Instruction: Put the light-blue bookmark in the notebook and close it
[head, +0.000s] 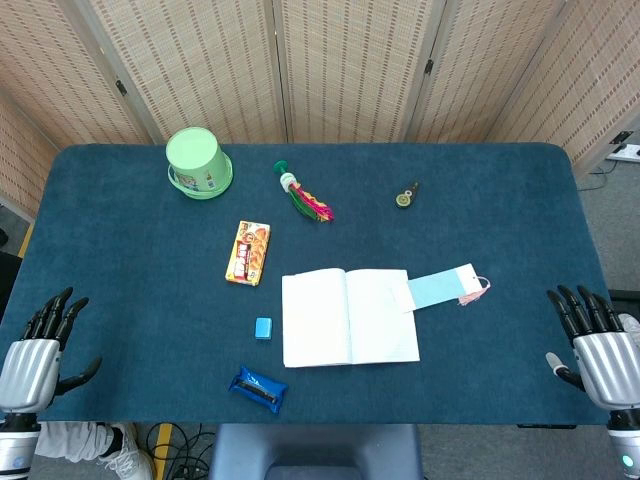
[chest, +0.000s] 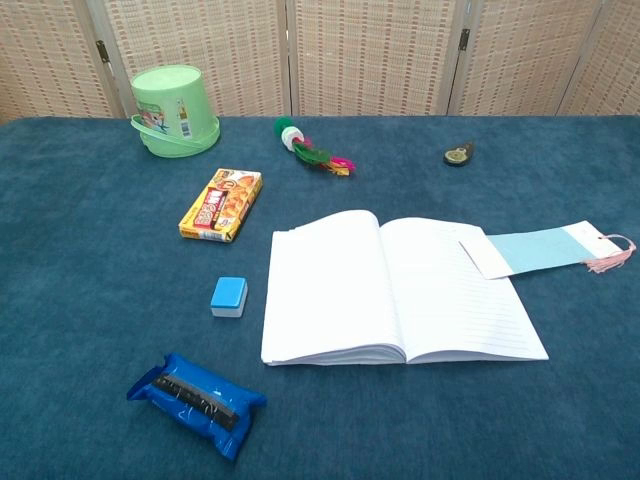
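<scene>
A white notebook (head: 349, 316) (chest: 398, 290) lies open on the blue table, near its front middle. The light-blue bookmark (head: 442, 287) (chest: 540, 247), with a pink tassel at its right end, lies flat with its left end on the notebook's right page and the rest on the cloth. My left hand (head: 38, 352) hovers at the table's front left corner, fingers apart, holding nothing. My right hand (head: 598, 348) hovers at the front right corner, fingers spread and empty. Neither hand appears in the chest view.
An upturned green bucket (head: 198, 163) stands at the back left. A snack box (head: 248, 253), a small blue eraser (head: 263, 328) and a blue packet (head: 259, 387) lie left of the notebook. A feathered toy (head: 303, 194) and a small round object (head: 404, 197) lie behind it.
</scene>
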